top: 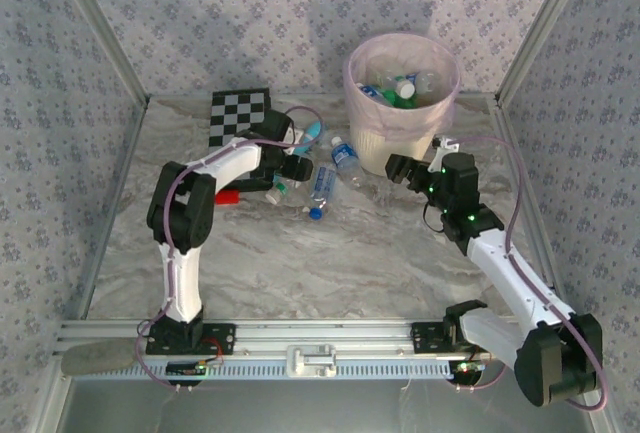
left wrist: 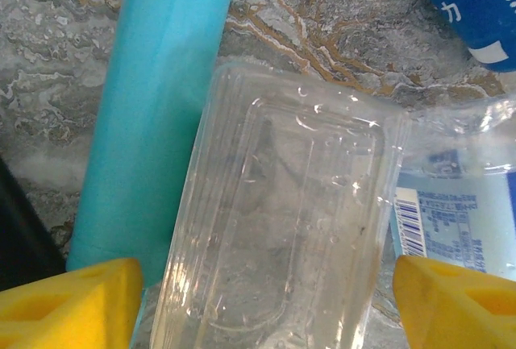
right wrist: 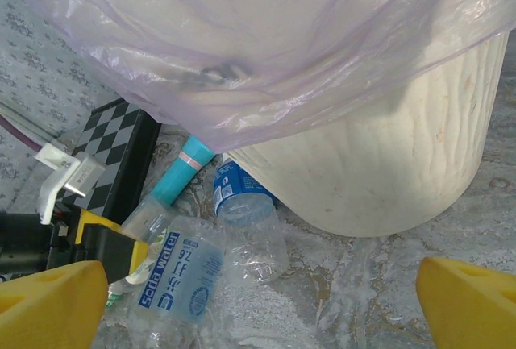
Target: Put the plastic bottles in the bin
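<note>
The left arm (top: 230, 161) and right arm (top: 510, 273) have white links, black joints, lilac cables (top: 518, 208) and yellow finger pads (left wrist: 68, 301).

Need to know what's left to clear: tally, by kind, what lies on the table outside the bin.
plastic bottles: 3
teal wand: 1
checkerboard: 1
small red thing: 1
Total in view: 6
</note>
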`<action>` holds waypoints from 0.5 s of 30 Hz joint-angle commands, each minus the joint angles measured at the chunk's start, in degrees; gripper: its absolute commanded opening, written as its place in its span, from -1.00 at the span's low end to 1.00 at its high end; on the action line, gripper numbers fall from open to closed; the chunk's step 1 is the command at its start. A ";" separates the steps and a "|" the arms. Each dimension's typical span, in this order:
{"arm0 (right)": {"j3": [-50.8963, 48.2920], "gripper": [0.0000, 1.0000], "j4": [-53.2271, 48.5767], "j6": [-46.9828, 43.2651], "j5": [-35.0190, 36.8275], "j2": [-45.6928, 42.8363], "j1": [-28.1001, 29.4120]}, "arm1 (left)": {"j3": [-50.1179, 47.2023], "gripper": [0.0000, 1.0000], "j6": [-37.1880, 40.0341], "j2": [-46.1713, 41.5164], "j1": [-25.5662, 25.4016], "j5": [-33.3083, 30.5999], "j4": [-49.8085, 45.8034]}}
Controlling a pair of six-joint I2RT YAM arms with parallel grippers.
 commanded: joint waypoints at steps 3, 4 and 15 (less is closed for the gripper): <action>0.30 1.00 -1.53 -0.18 1.25 -1.40 0.21 | 1.46 0.59 0.26 2.89 -0.24 1.19 -2.21; 0.40 1.00 -1.71 -0.23 1.39 -1.53 0.26 | 1.53 0.54 0.26 3.03 -0.19 1.19 -2.14; 0.69 1.00 -3.25 0.34 1.95 -3.48 0.25 | 1.39 -0.04 -0.23 2.79 -0.43 2.23 -0.70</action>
